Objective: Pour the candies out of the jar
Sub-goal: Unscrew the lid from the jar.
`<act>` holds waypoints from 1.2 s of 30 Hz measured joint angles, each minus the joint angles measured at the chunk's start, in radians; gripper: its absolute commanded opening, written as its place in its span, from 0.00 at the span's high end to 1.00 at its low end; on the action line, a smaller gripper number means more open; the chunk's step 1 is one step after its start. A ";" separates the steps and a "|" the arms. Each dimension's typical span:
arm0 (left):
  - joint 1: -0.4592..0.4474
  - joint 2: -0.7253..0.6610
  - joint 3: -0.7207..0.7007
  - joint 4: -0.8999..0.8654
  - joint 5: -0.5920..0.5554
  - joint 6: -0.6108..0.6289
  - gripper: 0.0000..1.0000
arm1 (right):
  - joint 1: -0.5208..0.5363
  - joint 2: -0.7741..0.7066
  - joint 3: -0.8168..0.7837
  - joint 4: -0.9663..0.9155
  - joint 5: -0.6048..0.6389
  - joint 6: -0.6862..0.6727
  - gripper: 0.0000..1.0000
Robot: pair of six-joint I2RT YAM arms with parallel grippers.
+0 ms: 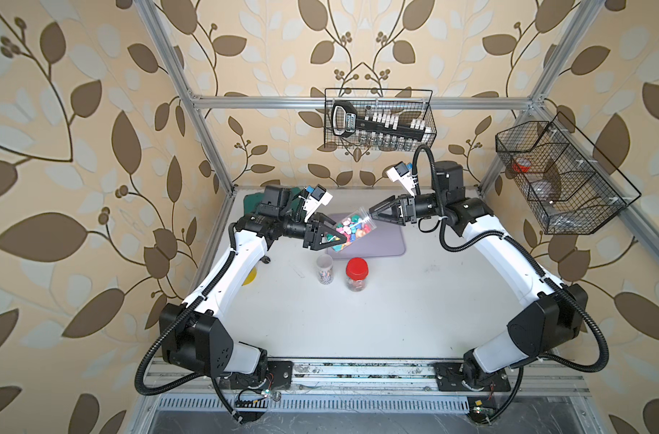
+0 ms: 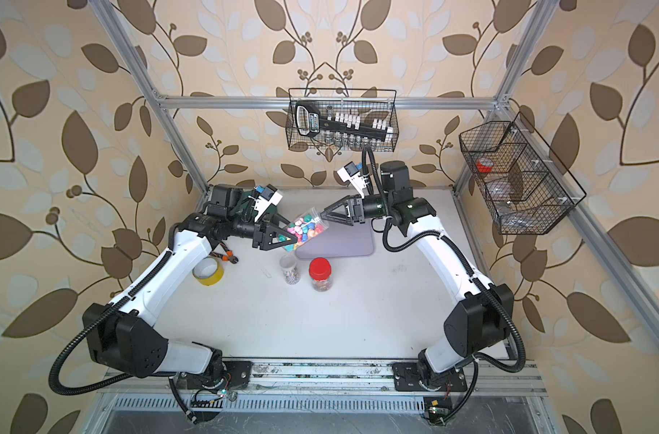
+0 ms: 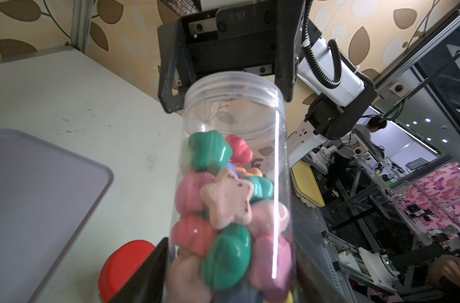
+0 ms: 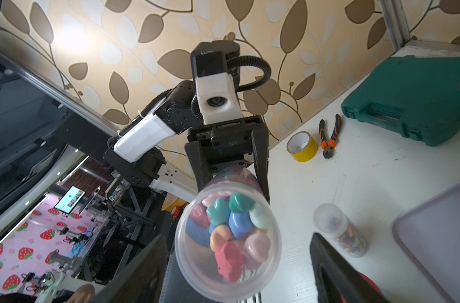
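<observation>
Your left tool (image 1: 333, 231) is clamped on the lower body of the clear jar (image 1: 361, 218), which is held tilted above the 9-o'clock edge of the lilac tray (image 1: 380, 240) with its lidded mouth toward 1 o'clock. The candies (image 1: 346, 230) lie inside. Your right tool (image 1: 373, 214) stands spread, jaws flanking the rim.

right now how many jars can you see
3. One candy-filled jar tilted in the left claw; a small clear jar standing on the table; a red-lidded jar beside it. More may hide in the wire basket.
</observation>
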 measured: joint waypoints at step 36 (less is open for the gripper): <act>0.000 -0.087 0.006 -0.055 -0.283 0.106 0.43 | 0.082 0.196 0.335 -0.443 0.130 0.047 0.22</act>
